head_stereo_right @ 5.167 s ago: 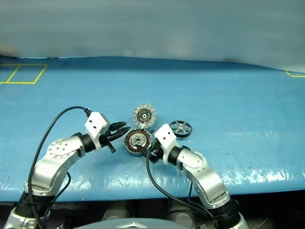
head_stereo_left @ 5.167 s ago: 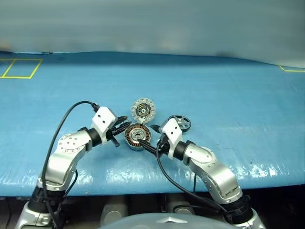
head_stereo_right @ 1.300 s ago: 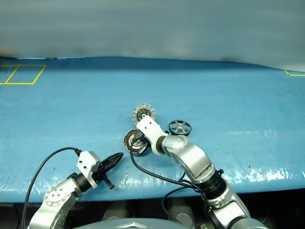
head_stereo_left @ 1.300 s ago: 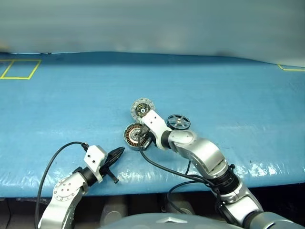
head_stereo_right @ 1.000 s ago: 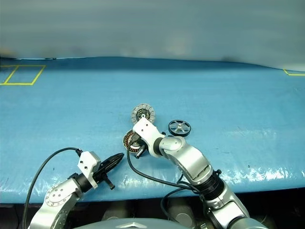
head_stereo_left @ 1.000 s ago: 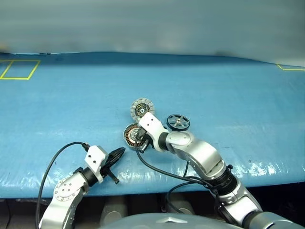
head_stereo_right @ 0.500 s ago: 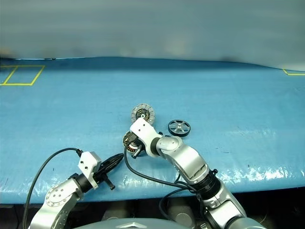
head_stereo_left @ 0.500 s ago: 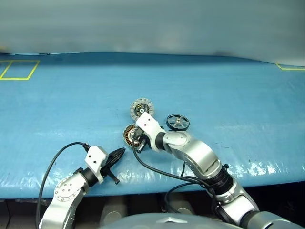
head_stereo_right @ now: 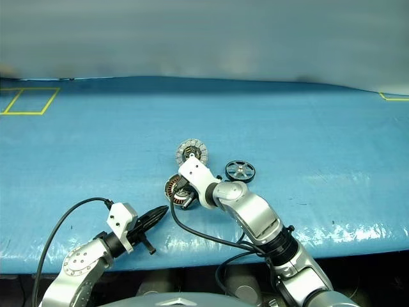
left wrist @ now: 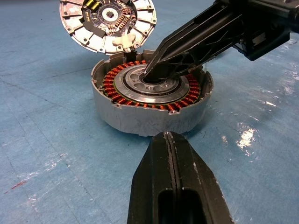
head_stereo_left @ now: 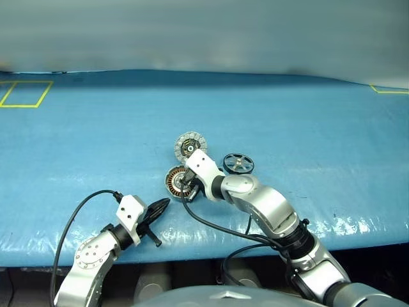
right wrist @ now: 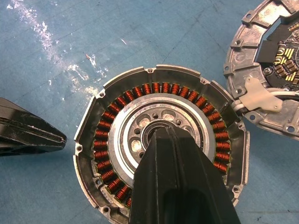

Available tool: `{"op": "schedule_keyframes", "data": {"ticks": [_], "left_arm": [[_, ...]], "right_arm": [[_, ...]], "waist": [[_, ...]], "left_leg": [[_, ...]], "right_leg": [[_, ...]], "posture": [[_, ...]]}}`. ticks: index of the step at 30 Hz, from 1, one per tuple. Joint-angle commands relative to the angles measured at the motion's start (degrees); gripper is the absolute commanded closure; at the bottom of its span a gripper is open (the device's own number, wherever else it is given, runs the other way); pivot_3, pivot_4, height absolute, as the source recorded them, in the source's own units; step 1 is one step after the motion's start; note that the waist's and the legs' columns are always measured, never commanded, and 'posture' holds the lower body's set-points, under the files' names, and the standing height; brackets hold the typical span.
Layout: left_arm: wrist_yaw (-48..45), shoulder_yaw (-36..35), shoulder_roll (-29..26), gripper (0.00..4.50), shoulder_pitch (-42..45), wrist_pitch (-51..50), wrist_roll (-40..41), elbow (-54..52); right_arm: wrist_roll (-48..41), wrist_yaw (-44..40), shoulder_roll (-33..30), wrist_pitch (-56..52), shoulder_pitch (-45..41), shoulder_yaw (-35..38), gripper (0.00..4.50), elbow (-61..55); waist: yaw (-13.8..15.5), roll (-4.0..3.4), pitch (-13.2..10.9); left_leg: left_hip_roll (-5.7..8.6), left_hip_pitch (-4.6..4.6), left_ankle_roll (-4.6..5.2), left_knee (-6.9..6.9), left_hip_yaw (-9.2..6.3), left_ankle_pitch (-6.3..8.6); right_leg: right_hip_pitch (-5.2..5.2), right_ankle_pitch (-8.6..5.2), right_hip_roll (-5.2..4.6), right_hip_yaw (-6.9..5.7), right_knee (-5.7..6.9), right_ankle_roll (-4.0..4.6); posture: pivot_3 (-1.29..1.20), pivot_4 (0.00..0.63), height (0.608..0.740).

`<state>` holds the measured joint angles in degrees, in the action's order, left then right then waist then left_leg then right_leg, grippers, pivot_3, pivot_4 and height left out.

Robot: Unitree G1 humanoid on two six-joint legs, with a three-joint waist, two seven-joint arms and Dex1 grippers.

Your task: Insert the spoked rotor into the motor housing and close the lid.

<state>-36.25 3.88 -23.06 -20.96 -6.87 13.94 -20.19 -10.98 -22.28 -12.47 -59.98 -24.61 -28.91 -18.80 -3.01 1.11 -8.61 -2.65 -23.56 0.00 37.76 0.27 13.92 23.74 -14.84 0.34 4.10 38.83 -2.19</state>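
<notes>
The spoked rotor (head_stereo_left: 238, 163) lies flat on the blue surface (head_stereo_left: 307, 128) just right of centre in the left eye view, untouched and apart from both arms, so insertion has not begun. To its left, the motor housing (head_stereo_left: 177, 181) sits open, its copper windings showing in a ring around a silver inner disc and dark hub, and the lid (head_stereo_left: 190, 145) lies face-up just above it in the frame, joined at the rim by a pale tab. The right gripper (left wrist: 156, 74) has its fingers closed together and empty, their tips resting down in the hub at the housing's centre. Compared with about a second ago, that arm holds nearly the same pose over the housing; compared with five seconds ago, it has swung across from the housing's right edge onto its centre. The left gripper (head_stereo_left: 161, 205), fingers also closed on nothing, has pulled back from the housing's left side to the lower left, near the surface's front edge, pointing at the housing wall. This looks like seating or steadying the housing before fetching the rotor, which is still to be picked up.
</notes>
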Motion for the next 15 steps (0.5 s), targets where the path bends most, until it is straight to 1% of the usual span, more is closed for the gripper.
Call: {"op": "schedule_keyframes", "data": {"ticks": [1, 6, 9, 13, 15], "left_arm": [[0.2, 0.1, -0.1, 4.5, 0.0, 0.3, 0.1, -0.8], [0.1, 0.2, -0.2, 4.5, -0.1, 0.2, 0.1, -0.9], [0.1, 0.1, -0.1, 4.5, -0.1, 0.2, 0.2, -1.0], [0.1, 0.1, -0.2, 4.5, -0.2, 0.2, 0.1, -1.1], [-0.1, 0.1, -0.4, 4.5, 0.0, 0.1, 0.2, -1.1]], "right_arm": [[0.1, 0.0, 0.5, 0.2, 0.2, 0.2, 4.49, -0.4], [-0.3, -0.2, 0.9, 0.4, 0.2, 0.8, 4.49, -1.6], [-3.2, -2.2, 0.7, 0.8, 0.6, 4.2, 4.49, -6.2], [-6.0, -4.4, -2.0, 1.2, 1.0, 8.0, 4.49, -11.8], [-6.2, -4.9, -5.0, -0.1, 0.8, 10.8, 4.49, -13.1]], "waist": [[0.0, 0.0, 0.0], [-0.1, 0.0, 0.0], [0.0, -0.01, 0.0], [0.0, -0.04, 0.0], [0.0, -0.04, 0.0]], "left_leg": [[0.0, 0.0, 0.0, 0.0, 0.0, 0.0], [0.0, 0.0, 0.0, -0.02, 0.0, 0.0], [-0.01, -0.02, 0.0, -0.03, -0.01, 0.0], [0.0, -0.07, 0.01, -0.06, -0.03, 0.0], [0.0, -0.07, 0.01, -0.08, -0.03, 0.0]], "right_leg": [[0.0, 0.0, 0.0, 0.0, 0.0, 0.0], [0.01, 0.0, 0.0, 0.0, 0.0, 0.0], [0.02, 0.0, -0.01, -0.01, -0.01, 0.0], [0.05, 0.0, -0.05, 0.0, -0.04, -0.01], [0.05, 0.0, -0.05, -0.01, -0.05, -0.01]], "posture": [[0.0, 0.15, 0.74], [0.0, 0.15, 0.74], [0.0, 0.15, 0.74], [0.0, 0.15, 0.74], [0.0, 0.15, 0.74]]}}
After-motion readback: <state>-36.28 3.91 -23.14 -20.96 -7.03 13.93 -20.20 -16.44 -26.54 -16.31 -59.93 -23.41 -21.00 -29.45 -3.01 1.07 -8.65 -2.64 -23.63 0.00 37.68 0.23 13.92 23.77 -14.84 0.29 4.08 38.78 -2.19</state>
